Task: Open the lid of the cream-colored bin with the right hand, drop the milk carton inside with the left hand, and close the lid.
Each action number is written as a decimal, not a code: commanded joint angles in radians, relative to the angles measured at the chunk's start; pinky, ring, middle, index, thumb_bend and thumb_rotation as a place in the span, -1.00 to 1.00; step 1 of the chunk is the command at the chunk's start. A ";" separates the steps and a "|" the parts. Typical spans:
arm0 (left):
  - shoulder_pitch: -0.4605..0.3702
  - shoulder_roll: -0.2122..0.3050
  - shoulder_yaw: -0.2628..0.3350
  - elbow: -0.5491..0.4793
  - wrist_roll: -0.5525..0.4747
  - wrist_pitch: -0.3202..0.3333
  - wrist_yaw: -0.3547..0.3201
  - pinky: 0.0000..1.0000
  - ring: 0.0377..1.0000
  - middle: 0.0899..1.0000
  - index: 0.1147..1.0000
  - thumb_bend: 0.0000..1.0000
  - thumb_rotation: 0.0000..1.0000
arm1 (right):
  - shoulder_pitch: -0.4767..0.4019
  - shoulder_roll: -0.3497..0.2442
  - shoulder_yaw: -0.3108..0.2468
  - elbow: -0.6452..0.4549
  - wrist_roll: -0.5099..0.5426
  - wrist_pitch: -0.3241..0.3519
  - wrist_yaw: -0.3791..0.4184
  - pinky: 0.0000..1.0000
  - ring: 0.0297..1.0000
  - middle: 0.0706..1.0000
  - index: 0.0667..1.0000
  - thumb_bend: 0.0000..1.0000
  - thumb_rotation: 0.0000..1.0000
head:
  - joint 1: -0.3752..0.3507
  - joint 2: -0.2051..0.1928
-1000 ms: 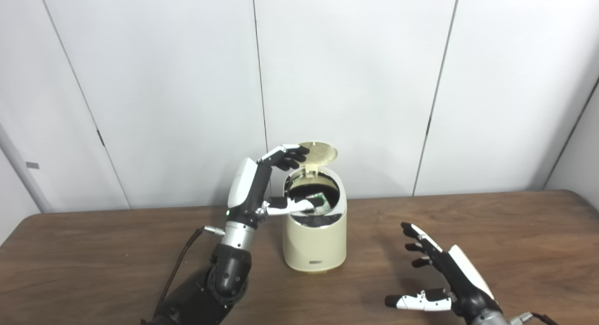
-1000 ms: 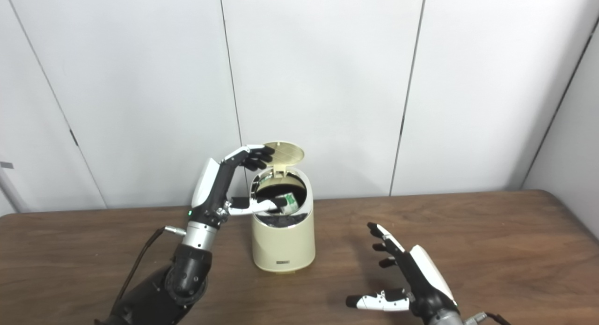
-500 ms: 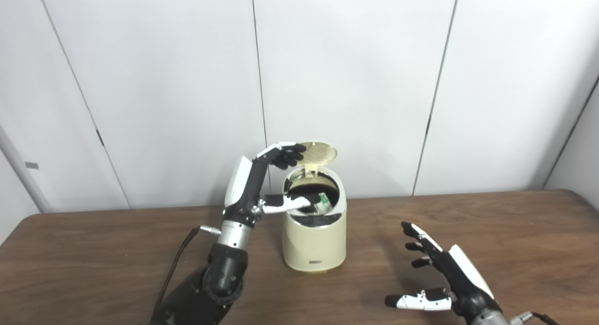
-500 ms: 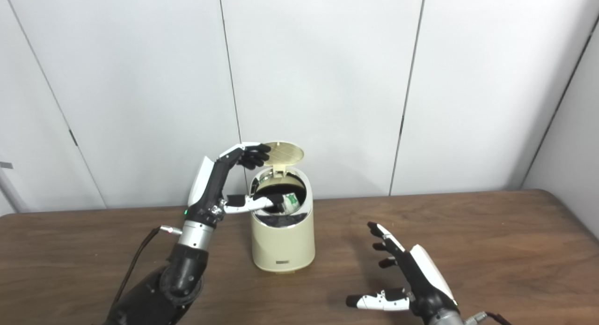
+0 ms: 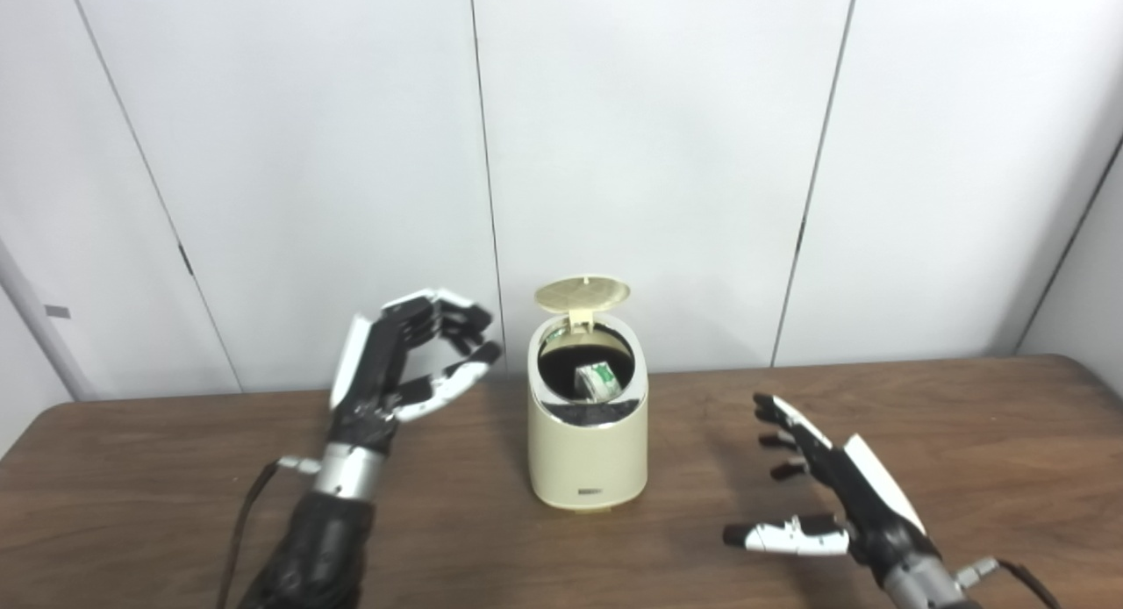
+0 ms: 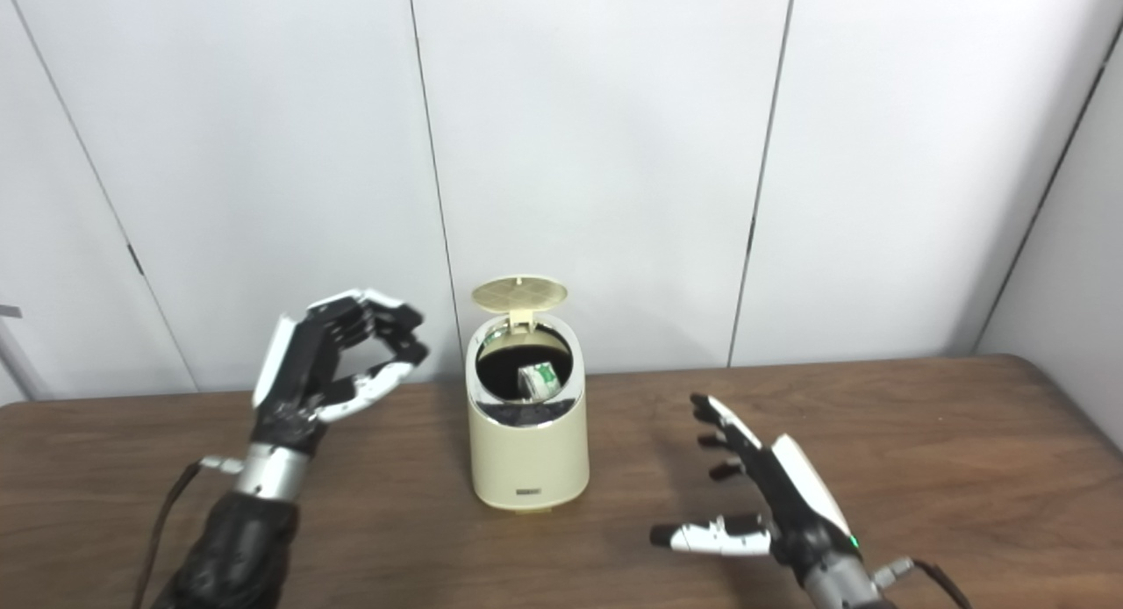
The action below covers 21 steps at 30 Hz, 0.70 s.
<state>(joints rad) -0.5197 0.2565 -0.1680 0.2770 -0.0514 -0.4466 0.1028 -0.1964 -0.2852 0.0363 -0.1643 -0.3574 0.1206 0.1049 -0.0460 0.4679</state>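
The green-and-white milk carton [image 5: 597, 380] lies inside the cream-colored plastic bin [image 5: 587, 451], whose round lid [image 5: 582, 292] stands raised. Both the left hand [image 5: 395, 372] and right hand [image 5: 829, 495] are empty, the left's fingers curled, the right's spread. The lid is best pressed down gently from above, lest the bin tip on the tabletop [image 5: 175, 469].

A cream-colored bin [image 6: 526, 442] stands on the brown surface [image 6: 921, 451], its lid [image 6: 519, 292] raised at 12 o'clock. The milk carton [image 6: 540, 380] lies inside. The left hand [image 6: 329, 363] hangs empty at 9 o'clock; the right hand [image 6: 772, 504], fingers spread, sits at 4 o'clock.
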 commanded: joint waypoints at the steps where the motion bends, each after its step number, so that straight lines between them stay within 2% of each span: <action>1: -0.014 0.011 0.037 -0.047 -0.018 -0.023 -0.041 -0.09 0.06 0.18 -0.14 0.01 -0.87 | -0.053 -0.012 -0.005 -0.025 -0.003 -0.028 -0.012 0.39 0.67 0.82 0.85 0.63 -0.31 | 0.001 0.000; 4: 0.035 0.011 0.078 -0.074 -0.015 -0.004 -0.071 0.00 0.16 0.28 -0.13 0.01 -0.86 | -0.086 -0.018 0.006 -0.038 -0.026 0.000 0.002 0.43 0.67 0.80 0.84 0.63 -0.25 | 0.001 0.000; 5: 0.051 0.009 0.089 -0.087 -0.010 0.010 -0.078 0.04 0.20 0.33 0.12 0.16 -0.75 | -0.096 -0.018 0.008 -0.041 -0.026 0.009 0.007 0.46 0.68 0.80 0.83 0.62 -0.26 | 0.001 0.001; 6: 0.061 0.005 0.099 -0.095 -0.006 0.020 -0.084 0.09 0.24 0.37 0.30 0.24 -0.70 | -0.101 -0.019 0.008 -0.043 -0.024 0.014 0.011 0.51 0.69 0.81 0.83 0.62 -0.27 | 0.002 0.001; 9: 0.103 -0.002 0.124 -0.119 -0.011 0.055 -0.103 0.14 0.30 0.42 0.44 0.30 -0.69 | -0.129 -0.020 0.014 -0.056 -0.040 0.038 0.022 0.53 0.69 0.79 0.82 0.61 -0.27 | 0.006 0.000; 12: 0.147 -0.007 0.142 -0.139 -0.017 0.087 -0.122 0.16 0.36 0.44 0.48 0.33 -0.60 | -0.161 -0.022 0.023 -0.059 -0.051 0.049 0.030 0.50 0.68 0.78 0.80 0.60 -0.27 | 0.008 0.000; 15: 0.195 -0.016 0.149 -0.149 -0.008 0.100 -0.137 0.14 0.35 0.46 0.48 0.34 -0.59 | -0.198 -0.022 0.030 -0.053 -0.052 0.051 0.039 0.46 0.67 0.86 0.78 0.58 -0.25 | 0.010 0.000; 18: 0.240 -0.032 0.150 -0.155 -0.012 0.113 -0.150 0.16 0.36 0.47 0.50 0.33 -0.61 | -0.235 -0.023 0.037 -0.044 -0.048 0.056 0.053 0.42 0.66 0.90 0.78 0.55 -0.24 | 0.012 -0.001; 21: 0.278 -0.050 0.152 -0.144 -0.033 0.108 -0.175 0.13 0.36 0.48 0.51 0.26 -0.71 | -0.273 -0.026 0.047 -0.032 -0.050 0.057 0.068 0.44 0.69 0.88 0.80 0.52 -0.25 | 0.011 -0.003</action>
<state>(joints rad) -0.2229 0.2062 -0.0255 0.1627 -0.0701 -0.3204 -0.0616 -0.4159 -0.2913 0.0847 -0.1807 -0.4059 0.1882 0.1689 -0.0337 0.4648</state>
